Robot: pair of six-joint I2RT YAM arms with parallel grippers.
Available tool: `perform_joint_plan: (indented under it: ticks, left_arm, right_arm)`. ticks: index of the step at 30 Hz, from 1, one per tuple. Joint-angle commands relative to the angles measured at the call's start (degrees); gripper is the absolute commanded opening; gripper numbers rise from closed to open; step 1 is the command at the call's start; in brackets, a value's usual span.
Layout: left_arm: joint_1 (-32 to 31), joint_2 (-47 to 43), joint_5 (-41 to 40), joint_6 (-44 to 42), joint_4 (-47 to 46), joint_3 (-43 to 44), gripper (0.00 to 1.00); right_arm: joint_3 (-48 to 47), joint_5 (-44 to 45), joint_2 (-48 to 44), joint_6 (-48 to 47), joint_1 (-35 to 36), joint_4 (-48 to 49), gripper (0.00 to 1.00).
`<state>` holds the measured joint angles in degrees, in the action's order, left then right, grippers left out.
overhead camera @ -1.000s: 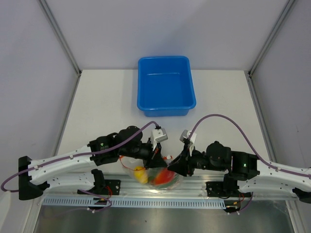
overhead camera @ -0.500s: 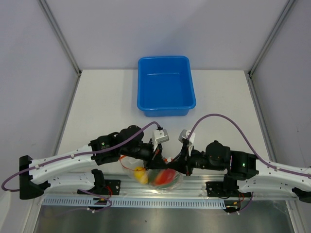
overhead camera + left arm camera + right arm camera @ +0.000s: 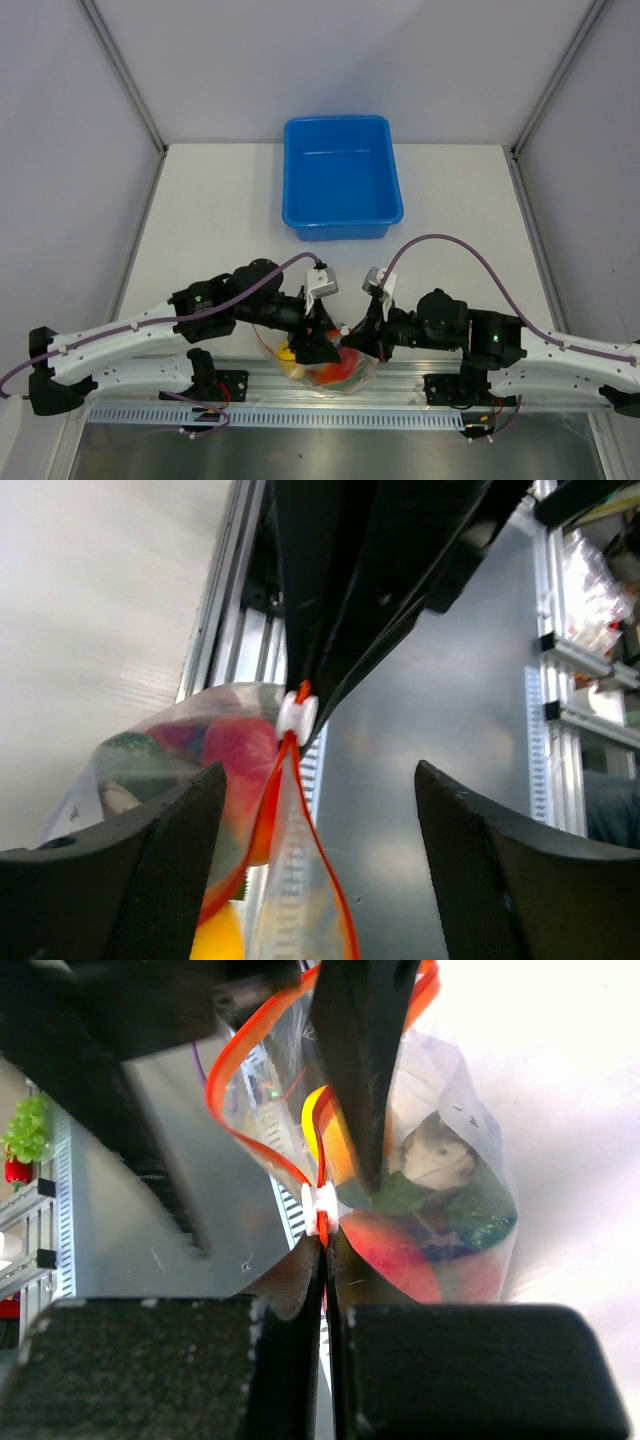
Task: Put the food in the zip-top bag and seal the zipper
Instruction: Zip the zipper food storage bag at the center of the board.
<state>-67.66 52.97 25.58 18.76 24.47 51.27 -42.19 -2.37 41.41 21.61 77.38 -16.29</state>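
The clear zip-top bag (image 3: 330, 368) hangs at the table's near edge between both grippers. Food shows inside it: a red tomato (image 3: 400, 1255), green bits (image 3: 470, 1210), a grey piece (image 3: 435, 1155) and yellow fruit (image 3: 215, 940). My right gripper (image 3: 326, 1250) is shut on the orange zipper (image 3: 250, 1050), just below the white slider (image 3: 320, 1203). My left gripper (image 3: 318, 773) stands open, and the zipper's two orange strips (image 3: 270, 800) run loose between its fingers (image 3: 150, 880). The strips are apart on my left gripper's side of the slider (image 3: 297, 712).
A blue plastic tub (image 3: 343, 190) stands at the back middle of the white table (image 3: 210, 220). A metal rail (image 3: 300, 415) runs along the near edge under the bag. Both arms (image 3: 150, 325) meet close together over the bag.
My left gripper has opened and let go of the zipper strip. My right gripper has closed on the strip at the slider. The bag has shifted slightly.
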Motion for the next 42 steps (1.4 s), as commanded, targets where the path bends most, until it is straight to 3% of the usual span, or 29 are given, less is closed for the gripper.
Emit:
perform_joint_plan:
  ticks: [1,2,6,13,24,36,42]
  left_arm:
    - [-0.3,-2.2,-1.1,-2.3,-2.1,3.4,0.81]
    - [-0.2,-2.3,-1.7,-2.4,-2.1,3.5,0.86]
    - [-0.2,-2.5,-3.1,-2.4,-3.7,3.9,0.86]
    - [-0.2,0.6,-2.6,-2.8,-4.8,5.0,0.61]
    - [0.1,1.1,-2.2,-2.8,-4.2,4.6,0.32]
    - [0.4,3.2,-5.5,-1.5,1.1,7.7,0.01]
    - [0.7,4.2,-5.7,-1.1,1.6,8.9,0.01]
  right_arm:
    - [-2.7,0.7,0.9,0.4,-0.1,3.4,0.00]
    - [-2.8,0.9,1.0,0.5,-0.1,3.5,0.00]
    - [-3.0,0.3,1.0,0.6,0.0,3.7,0.00]
    - [-2.8,-1.6,1.1,0.2,0.0,4.5,0.00]
    - [-2.4,2.4,-0.3,1.6,0.2,4.5,0.00]
    - [-3.3,25.5,0.4,4.4,4.5,2.2,0.00]
    - [-3.0,33.7,-0.2,4.8,6.5,1.4,0.00]
